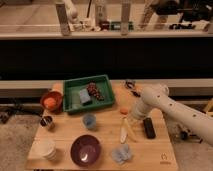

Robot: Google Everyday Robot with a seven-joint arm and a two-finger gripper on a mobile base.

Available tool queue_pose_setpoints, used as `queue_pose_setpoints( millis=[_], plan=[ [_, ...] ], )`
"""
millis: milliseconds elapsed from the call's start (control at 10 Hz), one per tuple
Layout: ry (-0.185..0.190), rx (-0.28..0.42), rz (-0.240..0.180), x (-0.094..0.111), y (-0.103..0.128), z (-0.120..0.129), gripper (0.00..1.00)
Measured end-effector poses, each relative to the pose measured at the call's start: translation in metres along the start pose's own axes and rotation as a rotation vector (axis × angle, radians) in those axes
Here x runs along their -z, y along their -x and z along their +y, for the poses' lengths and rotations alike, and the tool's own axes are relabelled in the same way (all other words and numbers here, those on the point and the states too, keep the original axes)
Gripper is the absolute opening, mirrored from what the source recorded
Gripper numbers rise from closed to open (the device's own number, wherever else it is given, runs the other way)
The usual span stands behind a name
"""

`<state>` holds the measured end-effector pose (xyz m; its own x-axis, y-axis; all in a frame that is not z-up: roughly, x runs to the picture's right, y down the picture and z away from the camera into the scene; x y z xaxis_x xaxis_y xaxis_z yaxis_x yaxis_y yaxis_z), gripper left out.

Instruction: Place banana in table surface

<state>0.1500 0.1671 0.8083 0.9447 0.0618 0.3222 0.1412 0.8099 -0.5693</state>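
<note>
The banana (123, 133) is a pale cream, slightly curved piece lying on the light wooden table surface (105, 134), just left of the black remote (148, 127). My white arm reaches in from the right. Its gripper (131, 120) points down at the banana's upper end, touching it or just above it. A thin yellowish sliver lies along the banana's right side.
A green tray (71, 94) at the back left holds a blue sponge and a dark brown cluster. Around it stand an orange bowl (51, 101), a small can (47, 122), a blue cup (89, 120), a purple bowl (85, 150), a white cup (46, 149) and blue crumpled cloth (121, 154). An orange bit (123, 110) lies near the arm.
</note>
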Motion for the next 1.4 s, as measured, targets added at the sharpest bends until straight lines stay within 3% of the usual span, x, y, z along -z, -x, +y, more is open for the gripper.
queue_pose_setpoints(
  millis=[800, 1000, 1400],
  plan=[
    [0.005, 0.011, -0.006, -0.0053, -0.0027, -0.005, 0.2],
    [0.007, 0.012, -0.006, -0.0074, -0.0043, -0.0054, 0.14],
    [0.007, 0.017, -0.004, -0.0083, -0.0061, -0.0082, 0.2]
  ],
)
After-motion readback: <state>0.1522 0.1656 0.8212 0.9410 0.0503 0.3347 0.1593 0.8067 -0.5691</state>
